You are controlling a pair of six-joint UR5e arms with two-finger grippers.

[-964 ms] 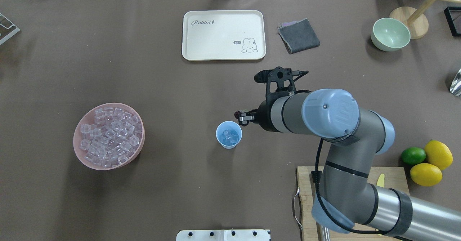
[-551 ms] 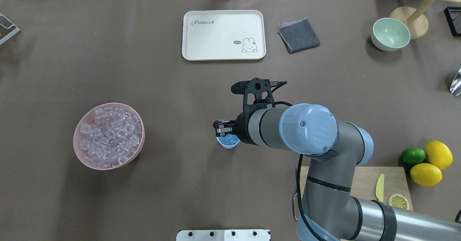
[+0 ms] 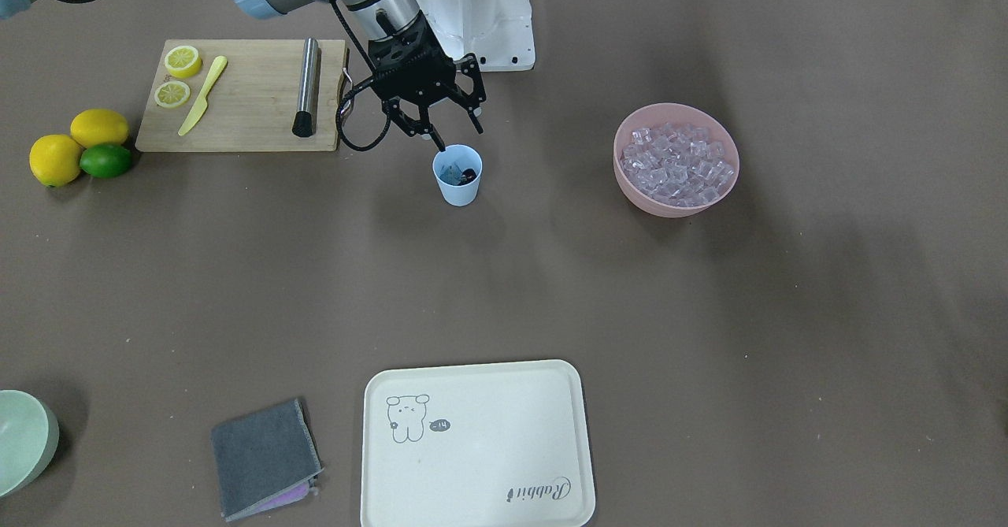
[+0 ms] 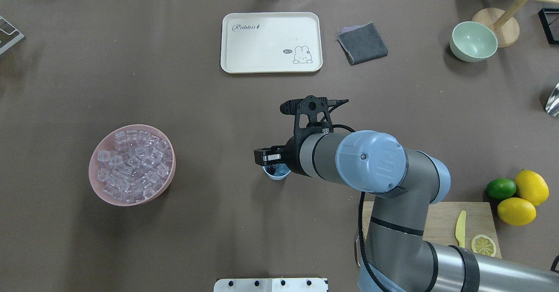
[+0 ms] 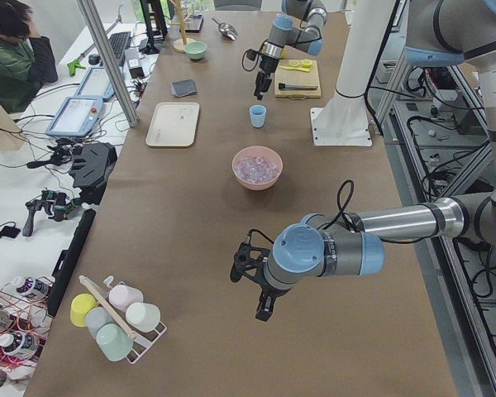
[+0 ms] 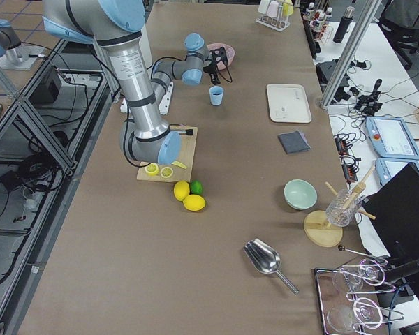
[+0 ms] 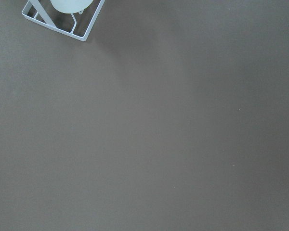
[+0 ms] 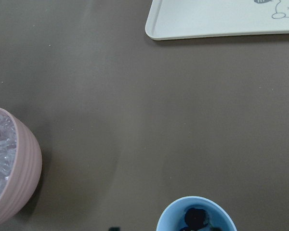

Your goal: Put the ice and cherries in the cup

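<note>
The light blue cup (image 3: 457, 184) stands mid-table, partly hidden under my right wrist in the overhead view (image 4: 276, 175). It holds a few ice cubes (image 3: 451, 172) and the dark cherries (image 3: 469, 173), which also show in the right wrist view (image 8: 196, 219). My right gripper (image 3: 459, 139) hangs just above the cup's rim, open and empty. The pink bowl (image 4: 94, 183) full of ice (image 4: 133, 165) stands apart on the robot's left. My left gripper (image 5: 260, 291) shows only in the exterior left view, far from the cup; it is open.
A cream tray (image 4: 270, 42), a grey cloth (image 4: 362, 43) and a pale green bowl (image 4: 473, 41) lie at the far side. A cutting board (image 3: 244, 109) with lemon slices, a knife and a metal rod sits near the right arm, with lemons and a lime (image 4: 501, 188) beside it.
My right gripper moved left from beside the cup to above it while shut on the cherries, then opened. The cherries now lie in the cup.
</note>
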